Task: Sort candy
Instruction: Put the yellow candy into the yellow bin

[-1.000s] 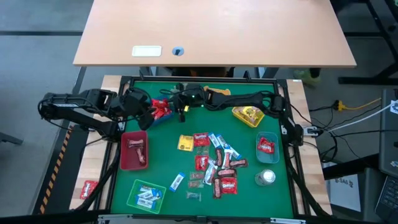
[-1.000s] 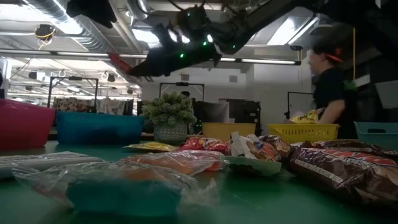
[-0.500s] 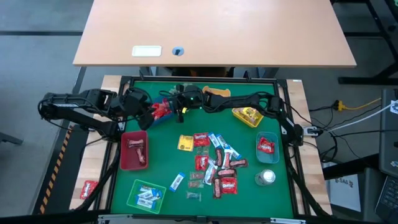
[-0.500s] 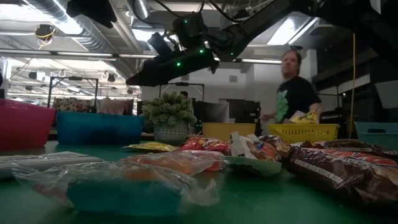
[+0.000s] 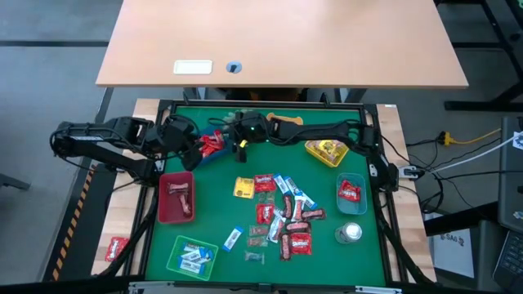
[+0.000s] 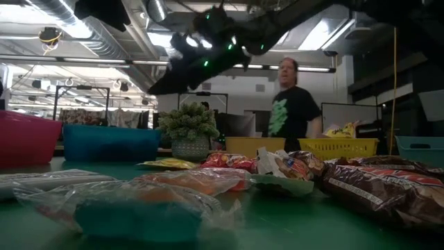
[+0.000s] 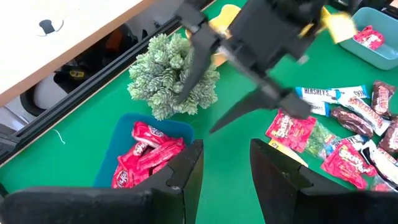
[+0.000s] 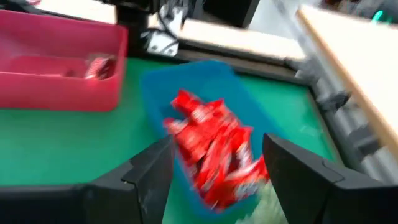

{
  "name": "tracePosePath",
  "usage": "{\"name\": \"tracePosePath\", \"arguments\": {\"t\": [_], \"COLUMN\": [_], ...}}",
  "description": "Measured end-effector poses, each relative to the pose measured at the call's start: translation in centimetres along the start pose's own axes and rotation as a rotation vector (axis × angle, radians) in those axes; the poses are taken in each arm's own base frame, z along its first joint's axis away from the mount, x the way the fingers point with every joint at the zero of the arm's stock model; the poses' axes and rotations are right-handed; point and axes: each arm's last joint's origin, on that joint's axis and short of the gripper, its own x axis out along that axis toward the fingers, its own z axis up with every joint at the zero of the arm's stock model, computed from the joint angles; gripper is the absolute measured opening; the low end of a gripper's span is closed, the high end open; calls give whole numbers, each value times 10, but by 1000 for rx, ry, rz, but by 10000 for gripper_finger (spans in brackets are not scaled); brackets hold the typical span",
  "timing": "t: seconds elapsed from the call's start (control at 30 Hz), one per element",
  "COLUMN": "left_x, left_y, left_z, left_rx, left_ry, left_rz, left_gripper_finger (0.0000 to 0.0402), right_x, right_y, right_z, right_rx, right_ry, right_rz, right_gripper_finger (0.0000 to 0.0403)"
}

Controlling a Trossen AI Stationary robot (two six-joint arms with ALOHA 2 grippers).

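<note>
Red wrapped candy [image 7: 149,155] lies heaped in a blue tray [image 8: 217,81] at the far left of the green mat. My right gripper [image 8: 214,180] hangs open just above that tray, with nothing between its fingers; it also shows from the left wrist [image 7: 199,112]. My left gripper [image 7: 227,168] waits open and empty beside the tray, toward the table's left [image 5: 194,149]. More candy [image 5: 282,212] in red, blue-white and dark wrappers is scattered over the middle of the mat.
A spiky plant ball [image 7: 168,78] stands just right of the blue tray. A red tray [image 5: 176,196], a green tray [image 5: 194,256], a yellow tray [image 5: 327,151] and a light blue tray [image 5: 351,194] ring the pile. A person [image 6: 288,114] walks behind the table.
My right gripper has opened over the blue tray, and the red candy that stuck out of its tips a second ago is gone from them. Its fingers have tipped a little downward. The person behind the table has walked toward the left.
</note>
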Motion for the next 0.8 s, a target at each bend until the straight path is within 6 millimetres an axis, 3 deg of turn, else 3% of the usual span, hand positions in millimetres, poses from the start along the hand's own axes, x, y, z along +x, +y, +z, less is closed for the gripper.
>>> {"name": "tracePosePath", "arguments": {"t": [0.3, 0.5, 0.8], "left_x": [6, 16, 32], "left_y": [-4, -11, -21], "left_z": [0, 0, -1], "left_rx": [11, 36, 68], "left_ry": [18, 50, 105], "left_rz": [12, 34, 56], "left_gripper_finger": [118, 118, 118], "right_x": [-64, -107, -160], "right_y": [29, 41, 57], "right_z": [26, 40, 46], "right_rx": [23, 11, 9], "right_ry": [298, 410, 575], "right_rz": [139, 196, 279], "right_gripper_finger": [244, 244, 244]}}
